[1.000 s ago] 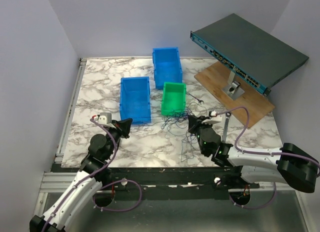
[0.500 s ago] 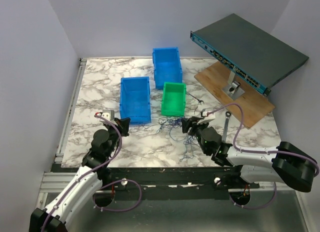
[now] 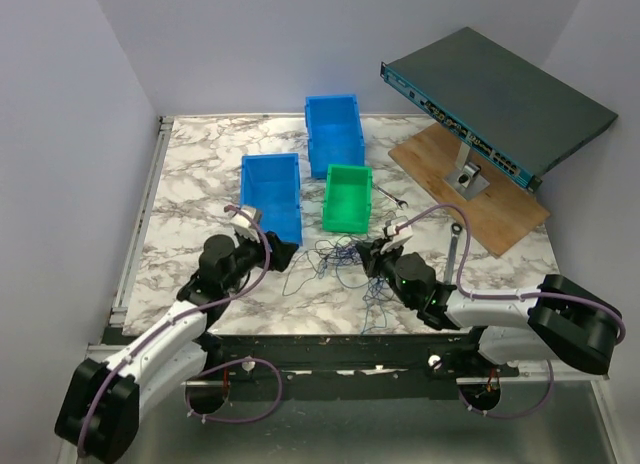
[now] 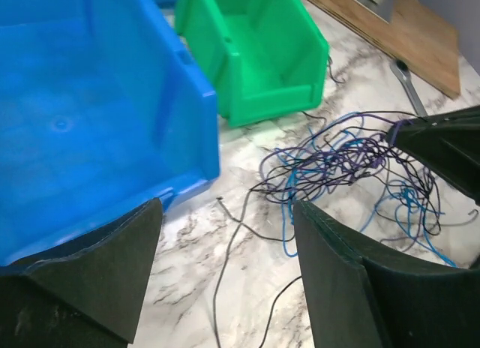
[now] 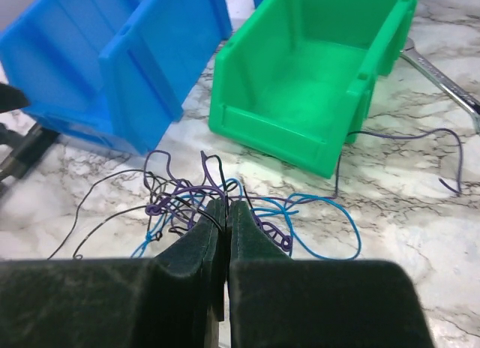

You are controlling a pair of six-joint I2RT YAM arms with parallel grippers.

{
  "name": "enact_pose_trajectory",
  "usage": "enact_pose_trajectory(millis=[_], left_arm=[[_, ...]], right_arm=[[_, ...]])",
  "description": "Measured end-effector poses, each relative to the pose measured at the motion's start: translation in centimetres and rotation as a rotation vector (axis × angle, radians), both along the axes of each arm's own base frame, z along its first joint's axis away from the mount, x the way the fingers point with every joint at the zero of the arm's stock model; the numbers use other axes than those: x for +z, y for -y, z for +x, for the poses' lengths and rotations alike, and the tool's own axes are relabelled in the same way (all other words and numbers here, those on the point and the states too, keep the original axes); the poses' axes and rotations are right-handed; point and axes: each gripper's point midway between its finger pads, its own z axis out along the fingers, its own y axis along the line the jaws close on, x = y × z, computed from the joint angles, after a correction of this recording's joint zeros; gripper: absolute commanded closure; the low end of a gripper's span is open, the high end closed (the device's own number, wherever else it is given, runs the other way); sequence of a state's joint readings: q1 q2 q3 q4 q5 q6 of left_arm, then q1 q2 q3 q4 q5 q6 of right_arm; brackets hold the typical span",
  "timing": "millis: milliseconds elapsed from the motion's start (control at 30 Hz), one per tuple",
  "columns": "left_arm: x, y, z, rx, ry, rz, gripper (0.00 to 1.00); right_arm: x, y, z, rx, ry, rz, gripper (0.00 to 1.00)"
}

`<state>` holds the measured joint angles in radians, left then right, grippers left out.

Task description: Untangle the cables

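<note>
The cables point(image 3: 340, 256) are a loose tangle of thin black, blue and purple strands on the marble table, in front of the green bin. My right gripper point(image 5: 227, 207) is shut at the tangle's near edge, with a black strand pinched between its fingers and purple and blue loops point(image 5: 177, 201) just beyond. My left gripper point(image 4: 225, 213) stands open, low over the table, left of the cables point(image 4: 341, 159). One black strand trails between its fingers without being held. The right gripper point(image 3: 372, 256) and left gripper point(image 3: 281, 252) face each other across the tangle.
A blue bin point(image 3: 270, 196) stands close by the left gripper, the green bin point(image 3: 347, 197) just behind the tangle, and a second blue bin point(image 3: 334, 132) farther back. A wrench point(image 3: 390, 195) lies right of the green bin. A wooden board point(image 3: 470, 184) carries a tilted network switch point(image 3: 495, 99).
The left arm has swung right to the tangle and its jaws have opened. The right gripper has shifted slightly left, parted its jaws midway and shut them again on the cables.
</note>
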<state>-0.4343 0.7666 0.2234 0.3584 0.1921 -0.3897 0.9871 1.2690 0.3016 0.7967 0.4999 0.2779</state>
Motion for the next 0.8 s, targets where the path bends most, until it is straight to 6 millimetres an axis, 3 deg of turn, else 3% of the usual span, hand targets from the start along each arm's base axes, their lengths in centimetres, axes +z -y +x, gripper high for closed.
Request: enact_pose_trajectory(millis=[167,333,633,733,800], left_arm=[[-0.4,3.2,-0.4,-0.155,-0.050,0.014,0.22],[0.0,6.5,-2.2,-0.322,-0.031,0.037,0.20],[0.4,10.1,-4.6,-0.492,0.029,0.104,0.22],[0.0,11.0,-4.6,-0.513,0.017,0.135,0.35],[-0.4,11.4,-4.3,-0.516,0.002,0.158,0.54]], right_arm=[[0.5,-1.5,-0.8,0.093,0.002,0.026,0.99],[0.8,-2.8,-1.8,0.181,0.001,0.048,0.99],[0.6,-3.8,-2.7,0.257,-0.013,0.054,0.99],[0.6,-4.1,-3.0,0.279,-0.015,0.058,0.99],[0.7,-4.3,-3.1,0.291,-0.014,0.061,0.99]])
